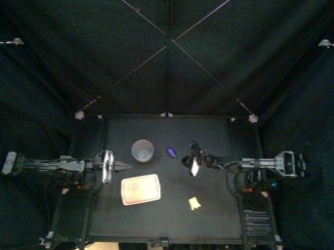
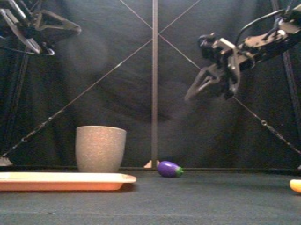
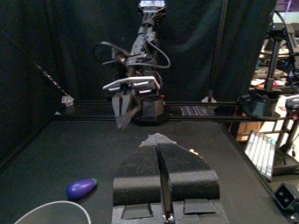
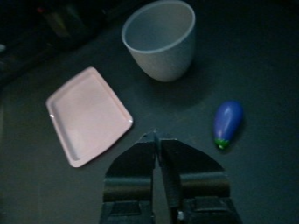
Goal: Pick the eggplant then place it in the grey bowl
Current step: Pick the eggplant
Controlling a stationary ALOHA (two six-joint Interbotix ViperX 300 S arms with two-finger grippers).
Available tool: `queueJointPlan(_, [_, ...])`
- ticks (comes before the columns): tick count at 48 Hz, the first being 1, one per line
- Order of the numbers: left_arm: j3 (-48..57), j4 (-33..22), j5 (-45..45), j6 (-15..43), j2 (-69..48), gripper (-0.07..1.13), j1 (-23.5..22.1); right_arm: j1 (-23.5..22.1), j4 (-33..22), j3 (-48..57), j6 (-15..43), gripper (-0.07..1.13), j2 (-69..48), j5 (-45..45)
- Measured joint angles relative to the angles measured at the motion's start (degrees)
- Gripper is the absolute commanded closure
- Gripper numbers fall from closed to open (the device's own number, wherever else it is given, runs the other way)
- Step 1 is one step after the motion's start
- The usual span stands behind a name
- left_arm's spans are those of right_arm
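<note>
Purple eggplant (image 2: 171, 169) lies untouched on the table (image 2: 223, 200) just beside the grey bowl (image 2: 100, 148), so the pick is not yet begun: the right gripper (image 2: 202, 86), jaws pressed together, hovers high above it and must spread them and descend, while the left gripper (image 3: 162, 145), likewise closed, rests at the left.

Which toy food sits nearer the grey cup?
The small purple eggplant, just beside the tall grey speckled cup; the yellow toy lies farther off, toward the front.
</note>
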Motion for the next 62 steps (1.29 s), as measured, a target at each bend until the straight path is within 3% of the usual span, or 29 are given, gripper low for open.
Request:
queueJointPlan(7, [0.1, -0.1, 0.0, 0.0, -0.2, 1.08, -0.1, -2.7, -1.9, -4.0, 0.0, 0.07, 7.3, 2.4])
queueJointPlan(10, [0.2, -0.1, -0.1, 0.0, -0.2, 1.08, -0.2, -3.5, -2.9, -6.0, 0.0, -0.01, 10.1, 3.2])
queueJointPlan(24, [0.3, 0.0, -0.1, 0.0, -0.4, 1.08, -0.3, -6.0, -5.4, -13.9, 0.1, 0.02, 20.0, 7.6])
queueJointPlan(42, [0.2, 0.0, 0.1, 0.0, -0.4, 1.08, -0.4, -11.9, -6.7, -17.2, 0.1, 0.02, 23.9, 11.4])
queueJointPlan(62, [0.3, 0.0, 0.4, 0.0, -0.4, 1.08, -0.4, -12.1, -6.7, -18.5, 0.5, 0.04, 29.3, 13.2])
